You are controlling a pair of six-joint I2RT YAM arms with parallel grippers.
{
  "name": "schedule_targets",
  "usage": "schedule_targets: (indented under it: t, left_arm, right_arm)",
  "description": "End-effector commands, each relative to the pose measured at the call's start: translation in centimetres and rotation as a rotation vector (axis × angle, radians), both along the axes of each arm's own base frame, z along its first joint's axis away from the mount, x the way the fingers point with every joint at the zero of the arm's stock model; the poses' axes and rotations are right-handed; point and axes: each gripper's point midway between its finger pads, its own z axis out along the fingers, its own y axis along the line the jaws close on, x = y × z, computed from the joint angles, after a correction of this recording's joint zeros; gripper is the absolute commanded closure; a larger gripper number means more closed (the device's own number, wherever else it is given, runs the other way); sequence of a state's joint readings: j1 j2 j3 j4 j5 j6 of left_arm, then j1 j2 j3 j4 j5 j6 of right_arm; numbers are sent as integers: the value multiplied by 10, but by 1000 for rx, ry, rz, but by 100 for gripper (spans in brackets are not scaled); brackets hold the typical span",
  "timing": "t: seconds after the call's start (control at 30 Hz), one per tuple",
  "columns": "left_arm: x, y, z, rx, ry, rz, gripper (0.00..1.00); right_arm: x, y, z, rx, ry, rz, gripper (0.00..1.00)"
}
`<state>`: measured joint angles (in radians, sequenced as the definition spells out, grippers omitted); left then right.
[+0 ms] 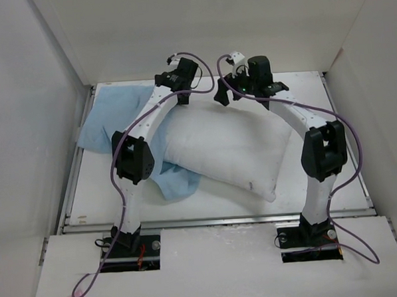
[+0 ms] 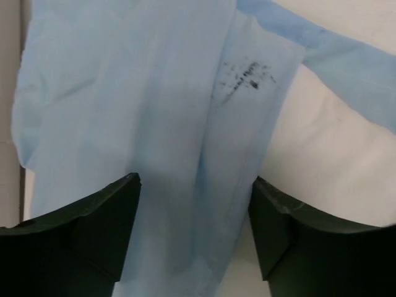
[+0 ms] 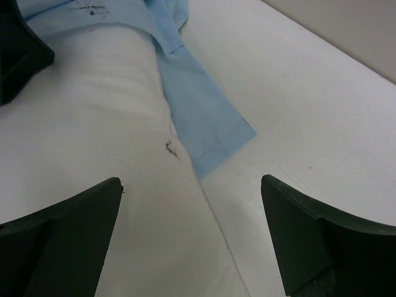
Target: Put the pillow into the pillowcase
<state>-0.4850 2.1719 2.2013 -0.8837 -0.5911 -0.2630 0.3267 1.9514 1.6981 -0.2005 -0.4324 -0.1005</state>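
The plump white pillow (image 1: 232,150) lies across the middle of the table. The light blue pillowcase (image 1: 114,119) lies rumpled at the back left, and part of it shows from under the pillow's near left edge. My left gripper (image 1: 180,95) is open above the pillow's far left end. In the left wrist view the gripper (image 2: 195,210) straddles a fold of pillowcase (image 2: 154,111), with the pillow (image 2: 322,161) to the right. My right gripper (image 1: 232,92) is open beside it. In the right wrist view the gripper (image 3: 192,210) is over the pillow's (image 3: 93,124) far edge, where a pillowcase strip (image 3: 204,117) lies.
White walls enclose the table (image 1: 329,108) on the left, back and right. A metal rail (image 1: 215,221) runs along the near edge. The left gripper's finger (image 3: 15,49) shows at the top left of the right wrist view. Purple cables hang off both arms.
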Motion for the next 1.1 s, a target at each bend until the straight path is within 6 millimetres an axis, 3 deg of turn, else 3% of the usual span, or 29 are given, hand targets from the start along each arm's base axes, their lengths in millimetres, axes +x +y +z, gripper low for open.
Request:
schedule_targets:
  t: [0.0, 0.03, 0.07, 0.13, 0.17, 0.2, 0.23, 0.27, 0.3, 0.43, 0.47, 0.5, 0.53, 0.57, 0.6, 0.63, 0.67, 0.7, 0.73, 0.77, 0.83, 0.87, 0.9, 0.93, 0.97, 1.03, 1.07]
  left_arm:
    - [2, 40, 28, 80, -69, 112, 37]
    - [7, 43, 18, 73, -55, 119, 41]
    - [10, 47, 14, 67, -48, 125, 46]
    - [14, 49, -2, 76, -14, 128, 49]
    - [16, 47, -4, 75, -9, 115, 53]
    - [16, 41, -13, 59, 21, 85, 65]
    - [18, 37, -14, 43, 25, 61, 65]
    - [21, 33, -11, 32, 19, 42, 90]
    - [24, 32, -7, 23, 0, 42, 100]
    - [35, 10, 15, -14, -89, -8, 100]
    - [36, -1, 21, -27, -111, -38, 100]
    - [42, -11, 38, -58, -170, -62, 100]
    - [46, -13, 47, -72, -200, -62, 100]
    - [49, -15, 55, -80, -220, -76, 100]
    - [48, -23, 68, -97, -253, -88, 100]
    - [52, -24, 78, -104, -281, -93, 100]
    - [52, -32, 91, -126, -310, -109, 100]
    - [53, -35, 108, -160, -355, -121, 100]
    - [50, -44, 117, -175, -374, -150, 100]
    - [50, -44, 122, -183, -390, -150, 100]
    - [37, -63, 141, -210, -427, -200, 100]
    - [33, -69, 146, -207, -437, -222, 100]
    - [28, -82, 154, -231, -447, -271, 100]
    - [18, -93, 167, -254, -457, -322, 100]
    - [0, -125, 165, -291, -420, -449, 100]
    - [-25, -155, 168, -338, -394, -584, 100]
    - [-52, -175, 183, -374, -406, -676, 100]
  right_arm:
    - [6, 2, 10, -25, -48, 57, 1]
    - [8, 6, 18, -14, -55, 75, 1]
    - [7, 8, 2, -23, 1, 88, 1]
    - [7, 13, -1, -20, 7, 119, 1]
    - [6, 14, -1, -15, 8, 129, 1]
    - [4, 18, -4, -11, 14, 162, 1]
    - [5, 18, -12, -15, 29, 162, 1]
    - [3, 25, -7, 3, 24, 211, 1]
    - [-2, 28, -22, 3, 75, 243, 1]
    - [-29, 62, -41, 44, 114, 446, 2]
    - [-34, 69, -45, 38, 99, 488, 8]
    - [-45, 83, -48, 47, 102, 541, 31]
    - [-53, 90, -57, 52, 130, 577, 48]
    - [-56, 91, -52, 58, 111, 610, 65]
    - [-64, 99, -49, 77, 114, 646, 100]
    - [-66, 100, -39, 91, 96, 663, 100]
    - [-71, 99, -12, 102, 34, 674, 100]
    - [-77, 94, -14, 98, 38, 646, 100]
    - [-79, 91, 0, 106, -6, 620, 100]
    - [-82, 88, 63, 139, -203, 595, 100]
    - [-91, 78, 93, 193, -262, 495, 100]
    - [-101, 71, 79, 210, -239, 460, 100]
    - [-112, 66, 121, 265, -354, 444, 100]
    - [-117, 64, 124, 285, -361, 441, 100]
    - [-119, 63, 123, 326, -338, 415, 100]
    - [-116, 67, 119, 365, -296, 405, 100]
    - [-117, 71, 115, 393, -262, 422, 100]
